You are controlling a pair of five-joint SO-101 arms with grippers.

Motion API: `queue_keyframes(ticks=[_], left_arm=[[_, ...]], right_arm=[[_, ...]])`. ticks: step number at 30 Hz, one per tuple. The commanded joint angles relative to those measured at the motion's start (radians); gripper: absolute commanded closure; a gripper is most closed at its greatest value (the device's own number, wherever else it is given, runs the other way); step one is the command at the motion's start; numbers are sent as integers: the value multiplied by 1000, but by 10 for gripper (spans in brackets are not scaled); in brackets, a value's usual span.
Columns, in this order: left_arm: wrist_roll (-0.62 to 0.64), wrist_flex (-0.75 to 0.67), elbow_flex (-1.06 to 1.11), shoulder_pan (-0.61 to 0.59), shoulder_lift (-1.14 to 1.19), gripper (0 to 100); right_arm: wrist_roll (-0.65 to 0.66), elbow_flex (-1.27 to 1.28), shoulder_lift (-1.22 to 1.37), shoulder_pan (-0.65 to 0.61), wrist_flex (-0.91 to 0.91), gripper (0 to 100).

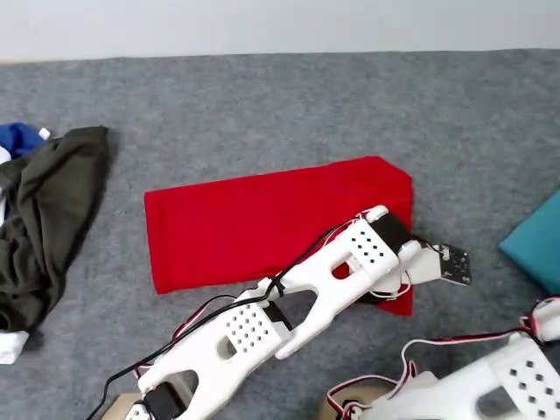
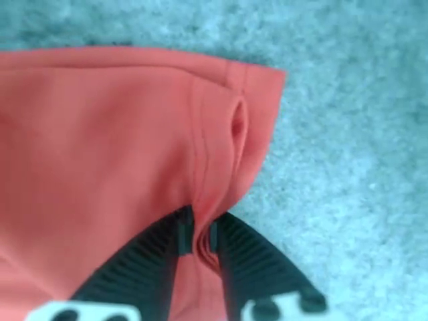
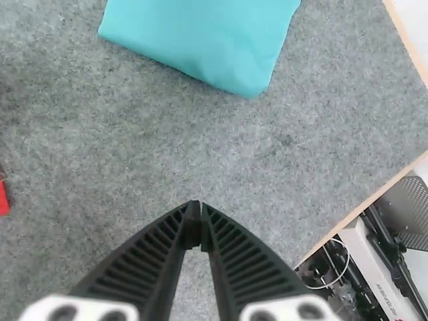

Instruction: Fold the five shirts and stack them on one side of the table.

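Red shirt lies flat, long way running sideways away from left gripper. Left gripper pinched tight on shirt's end hem, so nearer arm. Right gripper closed, holding nothing; folded teal shirt ahead of it.

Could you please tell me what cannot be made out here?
High view: the left arm covers part of the red shirt's near edge.
High view: the right edge cuts off the teal shirt.
High view: the left edge cuts the pile; the olive shirt hides its count.
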Motion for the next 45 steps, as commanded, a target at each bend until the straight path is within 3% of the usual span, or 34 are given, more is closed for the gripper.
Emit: queue_keyframes(ticks=[1, 14, 21, 45], left_arm=[[-2, 12, -38, -15, -78, 996], [-2, 11, -42, -183, -193, 996], [-2, -60, -36, -264, -192, 996], [-2, -183, -36, -270, -192, 995]], right_arm=[[9, -14, -21, 5, -8, 989], [9, -12, -21, 2, -8, 989], [5, -9, -21, 2, -7, 989], [8, -8, -21, 1, 18, 989]])
